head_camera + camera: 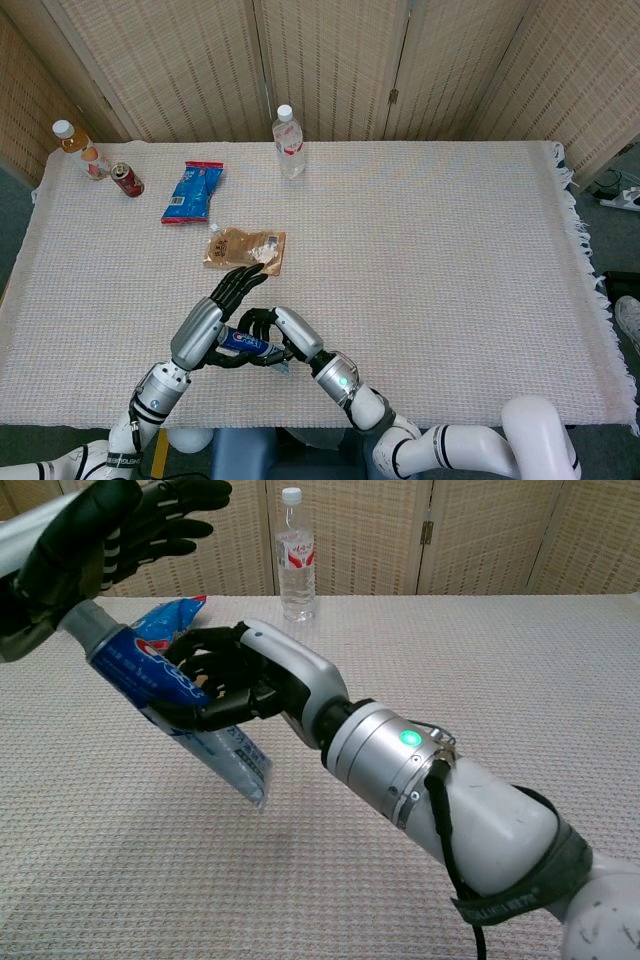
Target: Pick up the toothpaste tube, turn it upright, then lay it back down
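A: Where do we have the tube [170,695] now?

B: Our right hand [225,675] holds it in the air above the cloth [420,260], near the front edge of the table. The fingers [195,670] are wrapped around the blue middle part. The tube is tilted: the cap end points up and to our left, the flat crimped end hangs lower.

A: And our left hand [110,530]?

B: It is at the cap end. In the chest view the hand meets only the tip of the cap, so the cap itself is still in view. The fingers [185,495] are stretched out and apart, not closed around the tube. In the head view the left hand [215,315] lies just beside the right one [270,335], with the tube [245,343] between them.

A: What else do we see on the cloth?

B: A brown pouch [246,249] just behind our hands, a blue packet [192,191] farther back, a water bottle [288,141] at the far edge, and a can [127,180] with a juice bottle [79,148] in the far left corner.
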